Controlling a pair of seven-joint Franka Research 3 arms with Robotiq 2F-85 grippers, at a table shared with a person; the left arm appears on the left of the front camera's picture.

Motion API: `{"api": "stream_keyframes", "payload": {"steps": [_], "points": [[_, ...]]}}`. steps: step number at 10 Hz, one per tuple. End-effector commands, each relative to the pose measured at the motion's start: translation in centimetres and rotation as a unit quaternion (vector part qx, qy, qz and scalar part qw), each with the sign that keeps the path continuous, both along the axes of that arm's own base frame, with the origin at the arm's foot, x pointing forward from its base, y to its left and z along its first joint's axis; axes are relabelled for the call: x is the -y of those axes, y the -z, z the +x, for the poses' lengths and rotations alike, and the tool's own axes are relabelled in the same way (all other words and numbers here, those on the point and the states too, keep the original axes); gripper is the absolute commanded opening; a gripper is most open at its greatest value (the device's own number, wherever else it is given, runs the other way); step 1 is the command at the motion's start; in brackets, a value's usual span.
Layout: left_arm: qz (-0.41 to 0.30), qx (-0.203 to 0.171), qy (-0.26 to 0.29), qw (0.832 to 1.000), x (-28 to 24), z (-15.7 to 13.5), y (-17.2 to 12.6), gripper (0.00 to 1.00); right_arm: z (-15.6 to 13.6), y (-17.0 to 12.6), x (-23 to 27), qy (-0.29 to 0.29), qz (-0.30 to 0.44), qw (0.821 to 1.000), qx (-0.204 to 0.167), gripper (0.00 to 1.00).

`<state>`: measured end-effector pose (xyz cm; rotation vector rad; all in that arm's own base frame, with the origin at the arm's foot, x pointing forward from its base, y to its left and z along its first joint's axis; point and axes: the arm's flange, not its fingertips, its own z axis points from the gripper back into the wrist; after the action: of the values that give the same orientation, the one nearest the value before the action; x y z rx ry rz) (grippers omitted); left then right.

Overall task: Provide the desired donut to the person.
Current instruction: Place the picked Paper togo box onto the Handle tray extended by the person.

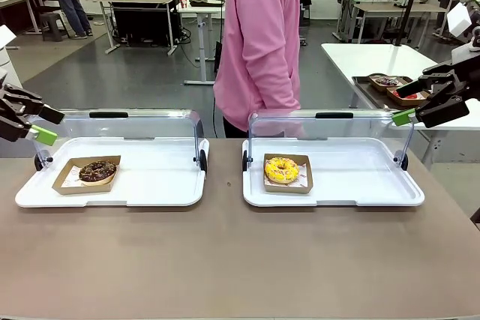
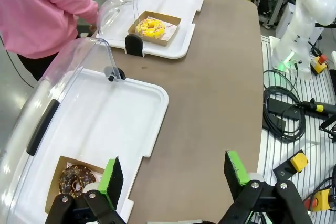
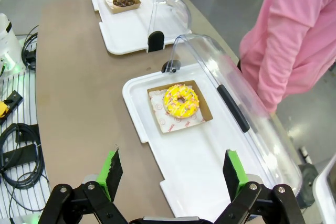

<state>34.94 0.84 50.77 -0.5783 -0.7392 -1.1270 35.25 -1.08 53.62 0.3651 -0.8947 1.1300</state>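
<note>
Green-padded left fingers (image 2: 173,174) spread wide, empty, right fingers (image 3: 173,174) likewise, seemingly touching nothing.

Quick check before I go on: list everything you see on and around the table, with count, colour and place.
Trays: two, white, side by side on the brown table; left tray, right tray.
Lids: two, clear, swung open at the trays' far edges; left lid, right lid.
Chocolate donut: one, dark brown, in a cardboard box on the left tray.
Yellow donut: one, in a cardboard box on the right tray.
Person: one, pink hoodie, far side.
Left gripper: open, above the left tray's end.
Right gripper: open, above the right tray's end.
</note>
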Motion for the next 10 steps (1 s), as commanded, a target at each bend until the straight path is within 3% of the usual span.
{"api": "stream_keyframes", "payload": {"steps": [1, 10], "points": [[-0.014, -0.002, -0.006, 1.0, -0.07, -0.27, 0.24, 1.0, -0.01, 0.17, -0.05, -0.004, 0.0, 1.0, -0.001, 1.0], [-0.001, -0.002, -0.001, 1.0, -0.04, -0.01, 0.03, 1.0, -0.01, 0.17, -0.05, -0.004, 0.0, 1.0, -0.001, 1.0]]}}
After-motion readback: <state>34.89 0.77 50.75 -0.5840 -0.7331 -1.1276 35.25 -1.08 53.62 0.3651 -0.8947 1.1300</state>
